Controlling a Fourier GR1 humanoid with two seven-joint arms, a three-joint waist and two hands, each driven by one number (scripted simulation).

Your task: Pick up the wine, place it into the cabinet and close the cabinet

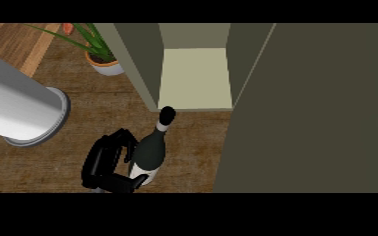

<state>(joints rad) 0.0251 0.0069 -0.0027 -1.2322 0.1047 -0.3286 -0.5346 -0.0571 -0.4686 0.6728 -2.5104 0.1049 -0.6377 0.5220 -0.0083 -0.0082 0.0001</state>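
A dark wine bottle [150,152] with a black cap and a white label is held tilted in my left hand above the wooden counter, just in front of the open cabinet [196,80]. The bottle's neck leans toward the cabinet's pale shelf. My left hand [107,162] is on the bottle's left side, with its fingers and thumb curled round the lower body. The cabinet door [310,110] stands open at the right and fills that side of the view. My right hand does not show.
A potted green plant [103,62] stands left of the cabinet. A large white cylinder [26,110] lies at the left edge. A light wooden board [29,45] sits at the back left.
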